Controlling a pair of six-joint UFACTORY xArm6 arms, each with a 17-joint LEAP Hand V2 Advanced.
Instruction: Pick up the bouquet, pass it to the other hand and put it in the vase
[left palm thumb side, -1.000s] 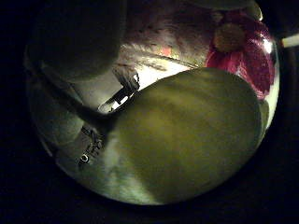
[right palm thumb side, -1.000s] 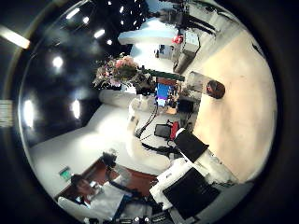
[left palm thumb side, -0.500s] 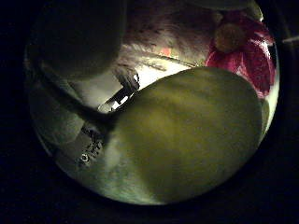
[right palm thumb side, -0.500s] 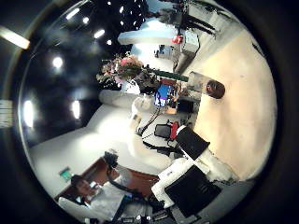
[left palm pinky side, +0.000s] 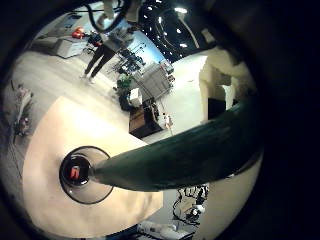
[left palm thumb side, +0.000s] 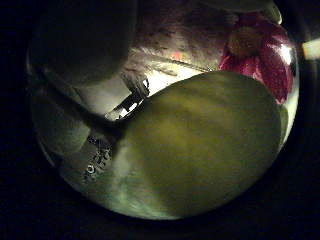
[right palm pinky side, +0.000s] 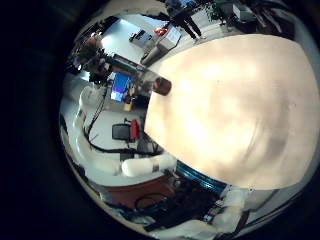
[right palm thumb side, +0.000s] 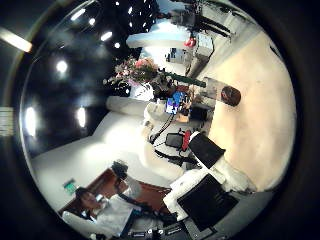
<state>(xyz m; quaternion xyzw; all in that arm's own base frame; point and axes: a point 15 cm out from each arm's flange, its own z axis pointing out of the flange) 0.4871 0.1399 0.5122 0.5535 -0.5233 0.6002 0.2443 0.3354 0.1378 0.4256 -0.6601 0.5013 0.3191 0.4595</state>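
My left hand is shut on the bouquet. In the left little finger side palm view its green stem bundle (left palm pinky side: 190, 155) runs close past the palm, and its end lines up with the open mouth of the clear round vase (left palm pinky side: 85, 175) on the table. The left thumb side palm view is filled by a large green leaf (left palm thumb side: 205, 145), with a pink flower (left palm thumb side: 262, 55) beside it. In the right thumb side palm view the bouquet (right palm thumb side: 140, 70) hangs in the air, its stem tilted towards the vase (right palm thumb side: 230, 95). The right hand's fingers (right palm thumb side: 205, 165) are relaxed and hold nothing. The vase also shows in the right little finger side palm view (right palm pinky side: 160, 87).
The vase stands upright near an edge of the pale wooden table (right palm pinky side: 250, 100), which also shows in the left little finger side palm view (left palm pinky side: 50, 130). Room furniture and equipment lie beyond the table's edge (right palm thumb side: 175, 100).
In the right thumb side palm view the bouquet has moved nearer to the vase and its stem now points at it. The left thumb side palm view has hardly changed.
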